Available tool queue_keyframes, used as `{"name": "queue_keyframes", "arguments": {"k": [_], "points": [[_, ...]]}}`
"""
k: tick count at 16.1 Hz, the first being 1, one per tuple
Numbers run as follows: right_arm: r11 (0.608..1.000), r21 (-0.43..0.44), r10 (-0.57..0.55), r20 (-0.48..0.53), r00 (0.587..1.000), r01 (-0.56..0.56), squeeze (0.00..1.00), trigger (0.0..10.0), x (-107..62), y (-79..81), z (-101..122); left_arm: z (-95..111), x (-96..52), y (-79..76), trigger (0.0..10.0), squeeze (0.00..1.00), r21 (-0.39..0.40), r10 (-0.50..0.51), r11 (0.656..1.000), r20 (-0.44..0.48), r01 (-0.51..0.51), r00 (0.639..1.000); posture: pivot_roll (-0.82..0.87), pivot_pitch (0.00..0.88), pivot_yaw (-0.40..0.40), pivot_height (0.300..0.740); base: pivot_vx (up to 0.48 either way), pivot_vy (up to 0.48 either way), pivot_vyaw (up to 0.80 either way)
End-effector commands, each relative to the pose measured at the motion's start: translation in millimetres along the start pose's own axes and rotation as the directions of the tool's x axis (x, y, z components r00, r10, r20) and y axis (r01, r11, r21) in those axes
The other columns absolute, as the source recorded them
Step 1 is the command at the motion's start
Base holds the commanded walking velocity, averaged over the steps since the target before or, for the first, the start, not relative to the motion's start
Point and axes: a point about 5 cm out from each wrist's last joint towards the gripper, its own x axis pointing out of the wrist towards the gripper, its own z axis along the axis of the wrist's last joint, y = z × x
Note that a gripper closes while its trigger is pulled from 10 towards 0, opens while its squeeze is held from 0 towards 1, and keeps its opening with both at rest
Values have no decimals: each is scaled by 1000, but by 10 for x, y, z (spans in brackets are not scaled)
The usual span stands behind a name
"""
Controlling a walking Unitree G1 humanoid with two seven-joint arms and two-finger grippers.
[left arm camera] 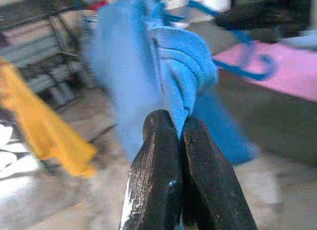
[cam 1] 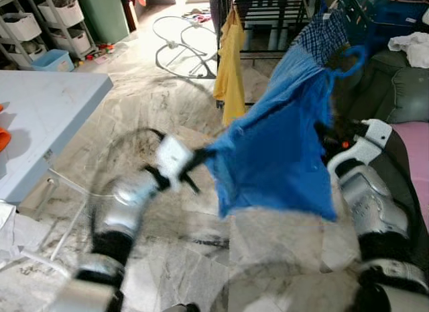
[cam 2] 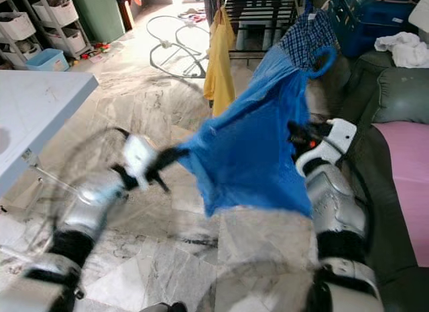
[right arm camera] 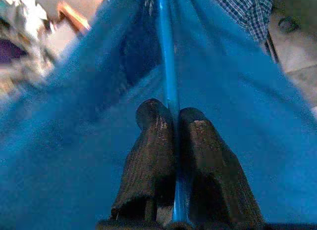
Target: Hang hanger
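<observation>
Blue shirt (cam 1: 275,151) draped on a blue plastic hanger (right arm camera: 167,67), pinched by left gripper (left arm camera: 179,128); right gripper (right arm camera: 172,116) clamps the hanger, mostly cloth-covered.

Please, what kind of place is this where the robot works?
Most likely a laundry corner of a home living room: a drying rack with a yellow garment hanging on it, a green sofa, and marble floor tiles.
</observation>
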Motion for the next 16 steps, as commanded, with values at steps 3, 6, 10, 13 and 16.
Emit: {"name": "queue_keyframes", "arguments": {"k": [3,6,10,13,16], "points": [[991,98,88,67,994,-94,0,10000,154,372,113,-100,107,-329,10000,0,16,-84,996,-35,84,996,-207,54,61,740,0,0,0],[964,75,255,4,967,-254,0,10000,134,706,-52,-81,219,-478,10000,0,134,-124,983,-45,129,991,-223,52,53,740,0,0,0],[982,170,72,31,997,-76,0,10000,208,553,-24,4,261,-486,10000,0,245,-98,965,-4,96,995,-229,54,47,740,0,0,0],[983,140,114,55,992,-120,0,10000,222,637,11,-67,212,-635,10000,0,314,-175,933,-24,173,984,-222,59,44,740,0,0,0],[978,-86,199,146,969,-188,0,10000,194,738,92,-156,188,-806,10000,0,275,-230,933,-43,233,972,-216,62,39,740,0,0,0]]}}
